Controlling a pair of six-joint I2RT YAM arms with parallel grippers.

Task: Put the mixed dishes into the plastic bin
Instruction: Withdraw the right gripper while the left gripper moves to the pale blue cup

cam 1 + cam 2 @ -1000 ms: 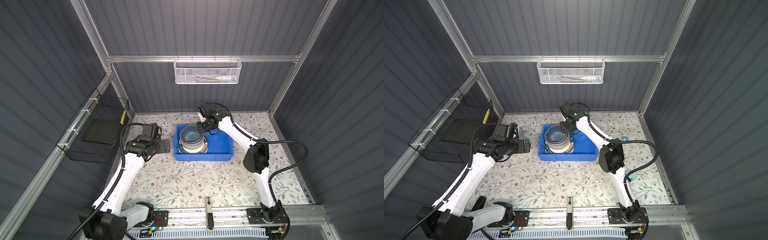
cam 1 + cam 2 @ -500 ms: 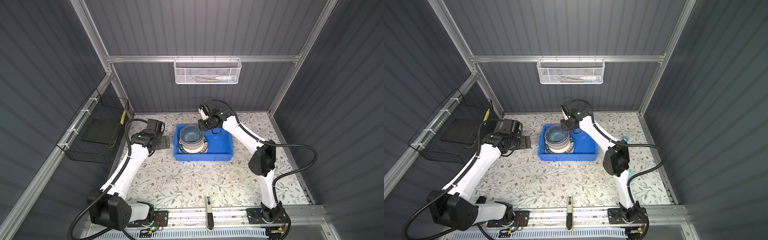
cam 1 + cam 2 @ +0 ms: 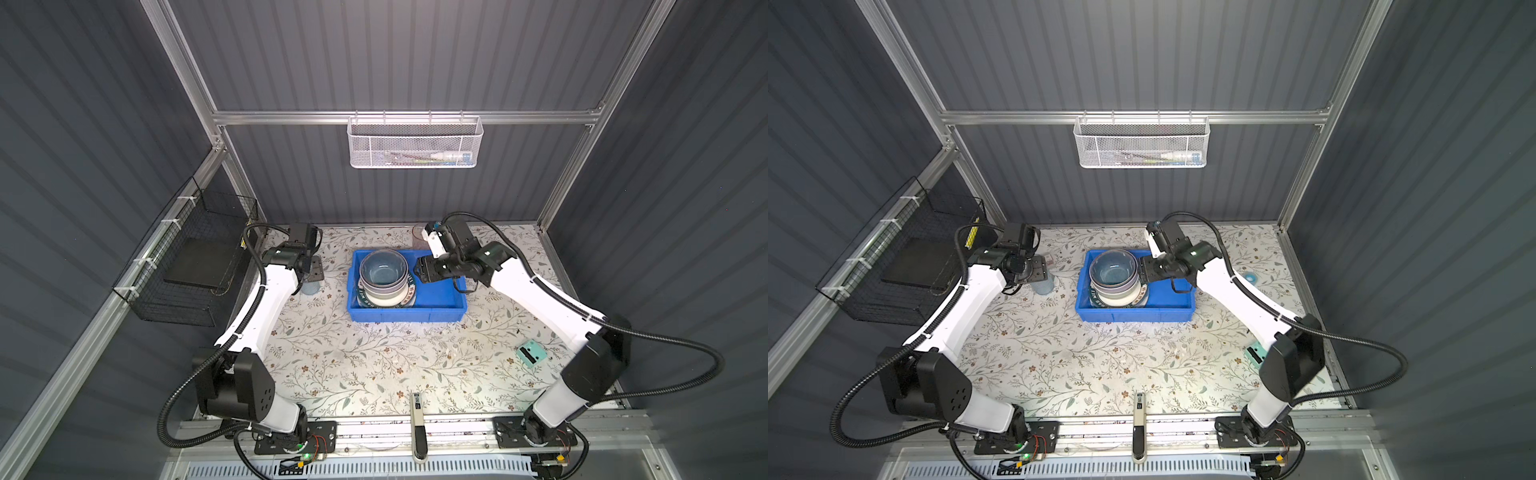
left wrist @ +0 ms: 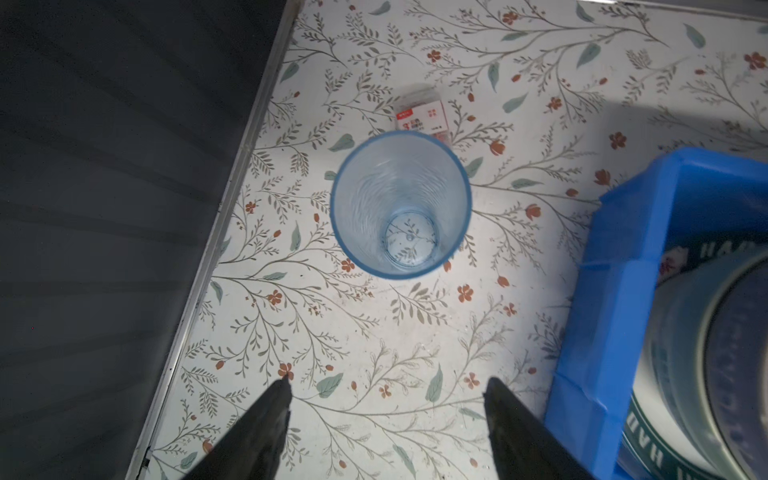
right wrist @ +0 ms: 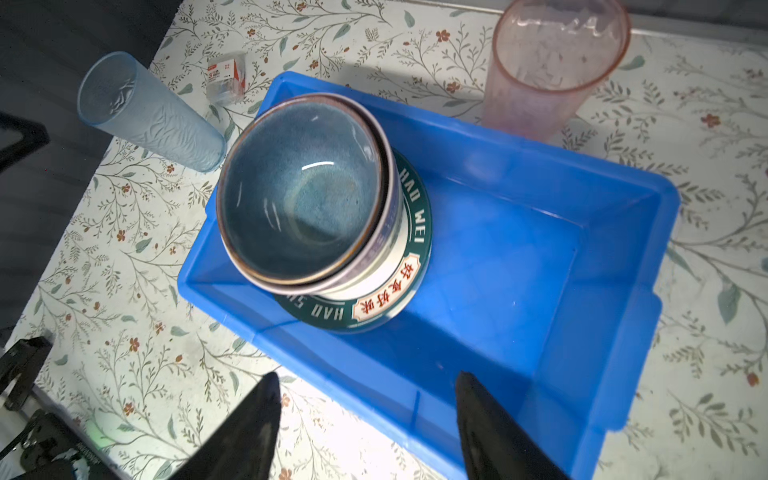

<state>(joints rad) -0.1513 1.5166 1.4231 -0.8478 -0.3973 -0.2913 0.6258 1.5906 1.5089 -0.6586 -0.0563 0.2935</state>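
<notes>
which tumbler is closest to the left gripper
The blue tumbler, upright left of the plastic bin, directly before the left gripper; the pink tumbler stands behind the bin.

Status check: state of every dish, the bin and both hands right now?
Bright blue plastic bin: on table, part filled.
Grey-blue glazed bowl: tops nested stack in bin.
Green lettered-rim plate: flat under stack.
Translucent blue tumbler: upright, outside bin.
Translucent pink tumbler: upright, outside bin.
Left hand: open, empty.
Right hand: open, empty.
</notes>
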